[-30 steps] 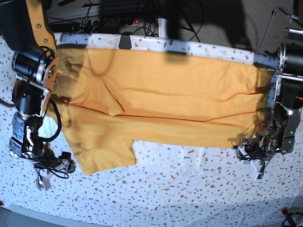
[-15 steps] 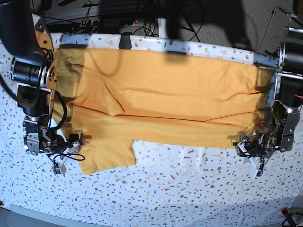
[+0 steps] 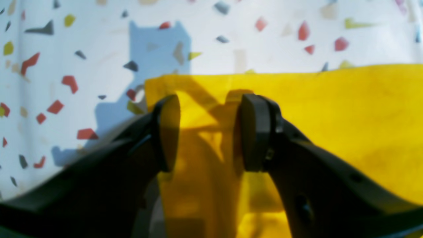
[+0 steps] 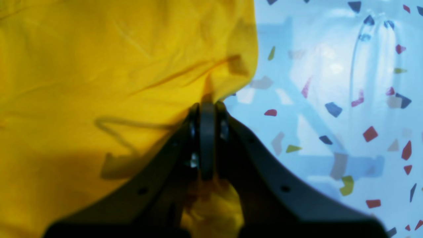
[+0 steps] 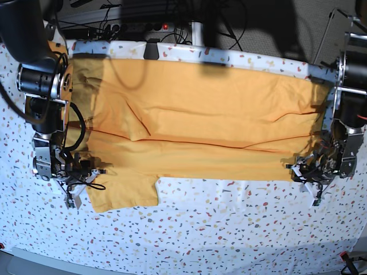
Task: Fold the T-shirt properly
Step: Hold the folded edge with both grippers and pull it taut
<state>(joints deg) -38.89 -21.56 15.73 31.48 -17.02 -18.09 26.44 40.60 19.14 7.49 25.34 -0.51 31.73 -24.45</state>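
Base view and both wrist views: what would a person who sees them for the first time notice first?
The large mustard T-shirt dominates, spread across the speckled table cover in the base view. At that view's left, the right end effector is shut on the shirt's edge. At its right, the left end effector stands open with the shirt's corner between its fingers.

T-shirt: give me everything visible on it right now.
The T-shirt is plain mustard-yellow soft cloth without print, spread lengthwise across the speckled table cover, wrinkled, with a long crease along its middle. One short sleeve juts toward the near side. The right gripper is shut on its edge; the left gripper stands open astride its corner.
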